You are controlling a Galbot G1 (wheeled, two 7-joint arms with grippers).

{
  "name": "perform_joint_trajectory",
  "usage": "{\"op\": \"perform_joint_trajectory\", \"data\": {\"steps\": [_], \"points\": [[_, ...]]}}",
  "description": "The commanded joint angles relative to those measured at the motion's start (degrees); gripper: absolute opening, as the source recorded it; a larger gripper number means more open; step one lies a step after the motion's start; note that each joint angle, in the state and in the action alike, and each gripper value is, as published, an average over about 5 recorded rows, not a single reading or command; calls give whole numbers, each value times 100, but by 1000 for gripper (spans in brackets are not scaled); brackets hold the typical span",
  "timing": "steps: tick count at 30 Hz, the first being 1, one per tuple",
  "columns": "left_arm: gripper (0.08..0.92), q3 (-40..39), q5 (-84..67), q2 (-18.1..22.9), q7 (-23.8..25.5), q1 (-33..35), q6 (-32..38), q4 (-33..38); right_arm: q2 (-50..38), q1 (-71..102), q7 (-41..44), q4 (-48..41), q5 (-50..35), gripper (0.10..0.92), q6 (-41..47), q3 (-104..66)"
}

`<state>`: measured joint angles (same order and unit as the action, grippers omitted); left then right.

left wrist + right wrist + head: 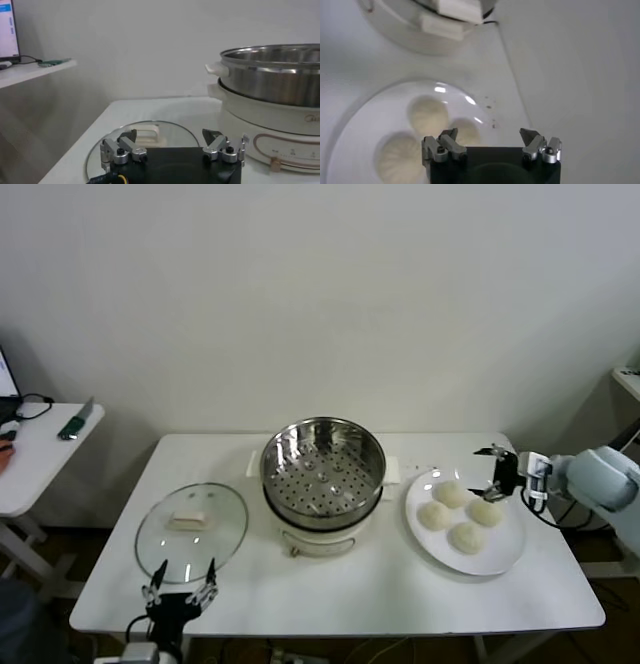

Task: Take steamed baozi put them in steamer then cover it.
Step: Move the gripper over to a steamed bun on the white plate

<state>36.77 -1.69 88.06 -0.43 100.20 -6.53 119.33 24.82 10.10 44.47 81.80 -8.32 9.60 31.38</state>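
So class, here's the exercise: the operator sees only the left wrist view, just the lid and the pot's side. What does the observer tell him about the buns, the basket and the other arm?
Observer: Four steamed baozi sit on a white plate, right of the steamer.
Operator: Anything in the basket?
Observer: No, its perforated floor is bare.
Operator: And the other arm?
Observer: The right gripper is open beside the buns, holding nothing.

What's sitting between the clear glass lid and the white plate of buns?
The shiny steel steamer on its white pot base, seen in the head view.
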Motion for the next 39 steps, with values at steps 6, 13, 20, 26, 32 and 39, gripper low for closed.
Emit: {"op": "perform_joint_trajectory", "data": {"steps": [6,13,20,26,32,39], "points": [[823,0,29,15,-16,51,46,-27,1246,-3697,1685,-1938,-87,823,-287,4453],[823,20,42,55,-20,95,67,-14,1961,-3098,1647,-2799,110,823,-288,4030],[823,14,64,94,-25,132,87,-26,2491,-2588,1630,-3538,221,823,-362,3455],[823,23,106,103,-34,166,102,-49,2797,-2314,1809,-4034,342,823,-565,3221],[823,18,150,111,-44,180,129,-110,3082,-2062,1848,-4498,445,823,-719,2912],[823,15,175,111,-52,182,138,-133,3397,-1862,1827,-5015,750,823,-901,2592]]}}
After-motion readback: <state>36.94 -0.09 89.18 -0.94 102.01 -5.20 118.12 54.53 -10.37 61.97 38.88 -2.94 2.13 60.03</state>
